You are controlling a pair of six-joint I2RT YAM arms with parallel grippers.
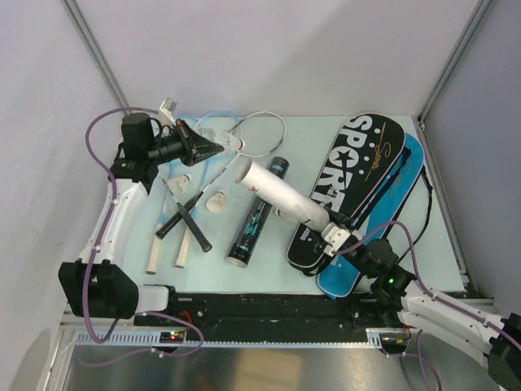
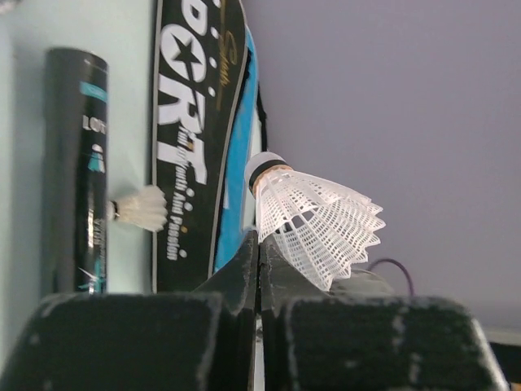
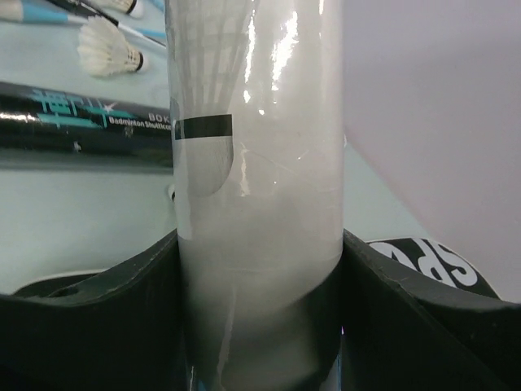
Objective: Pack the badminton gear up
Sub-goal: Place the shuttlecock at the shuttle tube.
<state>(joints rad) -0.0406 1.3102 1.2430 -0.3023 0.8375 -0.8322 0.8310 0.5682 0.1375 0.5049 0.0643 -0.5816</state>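
Now: left gripper [image 1: 216,148], jaws pinched on shuttlecock [image 2: 313,220], raised over rackets [image 1: 262,134] near table's far edge. Right gripper [image 1: 330,231] clamps white tube [image 1: 281,195], tilted, mouth just beside shuttlecock. Bags [image 1: 366,163] lie along right edge.

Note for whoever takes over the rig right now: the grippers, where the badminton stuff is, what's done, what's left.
Left gripper: shut on the held shuttlecock, raised.
Right gripper: gripping the white tube, open end toward the left arm.
Done: one shuttlecock seems to be inside that tube.
Left: insert the held one, then the three loose shuttlecocks on the table. The black tube lies flat. Rackets lie at the left, bags at the right.
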